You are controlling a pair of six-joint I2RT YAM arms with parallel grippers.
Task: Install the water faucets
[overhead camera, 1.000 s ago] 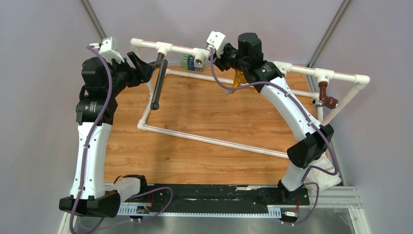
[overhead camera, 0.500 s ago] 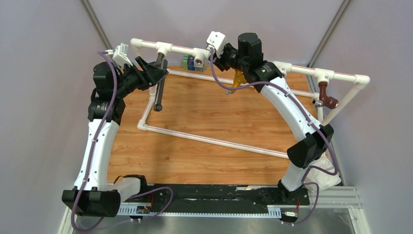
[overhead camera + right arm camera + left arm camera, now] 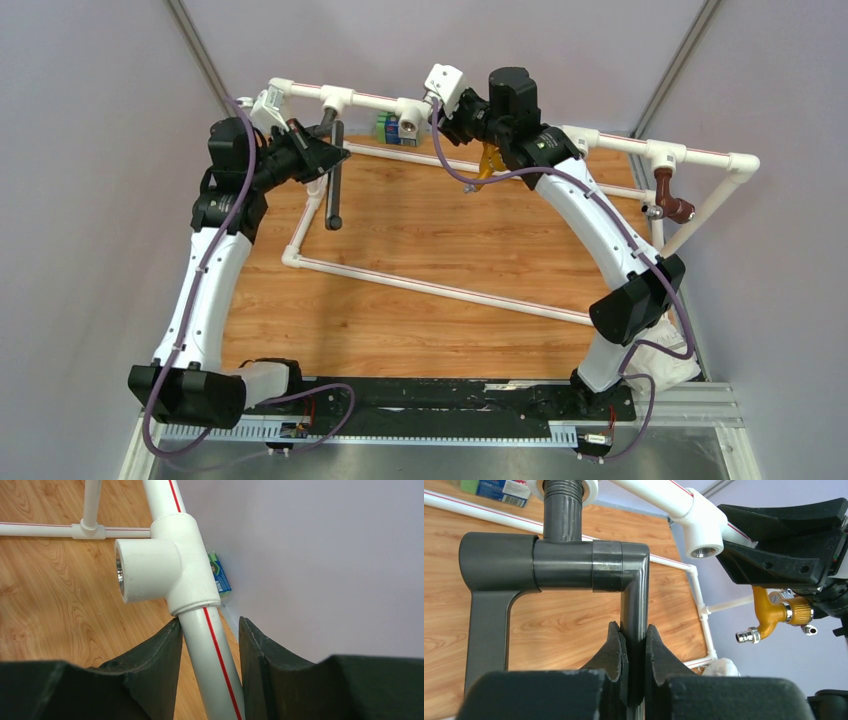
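The water faucet [image 3: 334, 175] is a long dark grey tube hanging from a white tee [image 3: 337, 99] on the back pipe rail. In the left wrist view its threaded end [image 3: 565, 495] sits in that tee, and its cross-bar [image 3: 549, 562] spans the left half of the frame. My left gripper [image 3: 631, 630] is shut on the faucet's thin vertical tube [image 3: 633, 595], and from above it [image 3: 325, 153] sits at the faucet's top. My right gripper [image 3: 210, 630] is shut on the white rail pipe [image 3: 212, 650], just below an empty tee [image 3: 160, 570].
An orange tap [image 3: 488, 158] hangs behind the right arm and a brown tap [image 3: 668, 195] is on the right of the rail. The white pipe frame [image 3: 430, 285] crosses the wooden table. A green-blue box [image 3: 388, 128] lies at the back, a white bag [image 3: 670, 355] near right.
My left arm has swung back and right to the faucet's top, and its gripper has shut on the tube. The faucet's lower end has shifted slightly right. The right arm has not moved.
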